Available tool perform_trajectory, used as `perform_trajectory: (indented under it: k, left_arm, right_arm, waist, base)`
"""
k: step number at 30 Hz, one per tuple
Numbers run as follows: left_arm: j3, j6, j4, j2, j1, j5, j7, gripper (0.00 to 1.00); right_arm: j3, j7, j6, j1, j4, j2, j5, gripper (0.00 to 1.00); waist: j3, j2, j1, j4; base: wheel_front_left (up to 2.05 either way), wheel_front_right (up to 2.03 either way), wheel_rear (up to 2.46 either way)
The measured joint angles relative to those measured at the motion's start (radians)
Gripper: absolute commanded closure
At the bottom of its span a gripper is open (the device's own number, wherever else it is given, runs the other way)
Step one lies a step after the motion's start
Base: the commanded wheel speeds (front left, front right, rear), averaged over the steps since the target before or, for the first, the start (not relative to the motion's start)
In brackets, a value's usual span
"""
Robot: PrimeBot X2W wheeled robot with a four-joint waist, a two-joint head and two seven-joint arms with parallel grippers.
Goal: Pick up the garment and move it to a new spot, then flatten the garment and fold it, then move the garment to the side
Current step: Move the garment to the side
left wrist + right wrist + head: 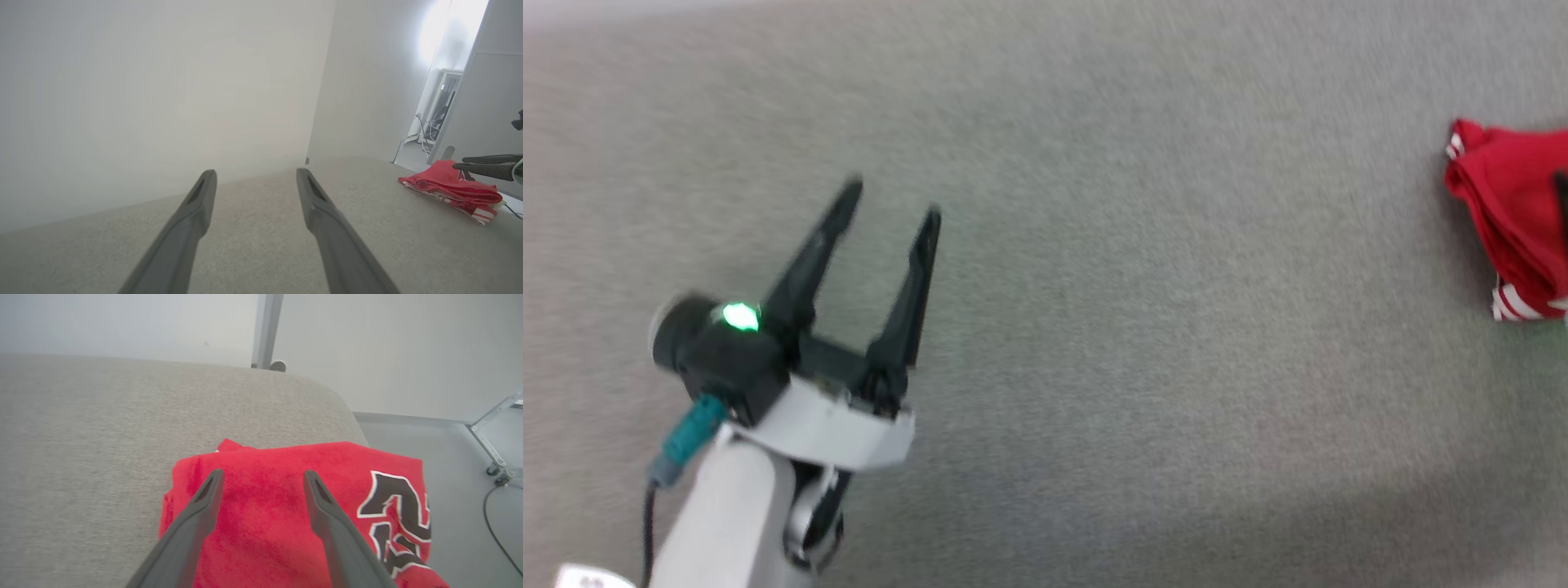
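Observation:
The garment [1515, 224], a folded red shirt with white-red striped trim, lies at the right edge of the head view on the grey cushioned surface [1135, 327]. The right wrist view looks down on the garment [269, 498], black white-outlined lettering at its right. My right gripper [263, 477] is open just above the red cloth, nothing between its fingers. My left gripper [894, 200] is open over bare grey fabric at the lower left, far from the garment. In the left wrist view the left gripper [253, 175] points along the surface, with the garment [451, 190] and the right gripper's fingers [486, 165] at the right.
The grey surface ends in a rounded edge [347, 408] just beyond the garment. Past it is pale floor with a metal frame on castors [496, 465] and a black cable [494, 535]. A white wall [163, 102] stands behind the surface, and a doorway [433, 118] opens at its right.

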Motion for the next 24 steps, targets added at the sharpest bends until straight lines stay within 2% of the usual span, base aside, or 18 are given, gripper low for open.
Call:
perform_trajectory:
  k: [12,19,24]
  left_arm:
    - [0.097,0.000,0.109,-0.095,0.259,0.011,0.000,0.00]
    - [0.187,0.000,0.155,-0.120,0.381,0.024,0.000,0.00]
    - [0.239,0.000,0.174,-0.129,0.439,0.046,0.000,0.00]
  right_arm:
    - [0.052,-0.119,0.000,0.215,-0.007,0.126,-0.008,0.00]
    - [0.092,-0.148,0.000,0.288,-0.060,0.181,-0.030,0.00]
    - [0.051,-0.153,0.000,0.339,-0.121,0.211,-0.063,0.00]
  waist:
    - [-0.181,0.0000,0.0000,0.143]
    - [-0.287,0.0000,0.0000,0.216]
    - [-0.358,0.0000,0.0000,0.249]
  base:
    - [0.00,0.00,0.00]
    - [0.00,0.00,0.00]
    - [0.00,0.00,0.00]
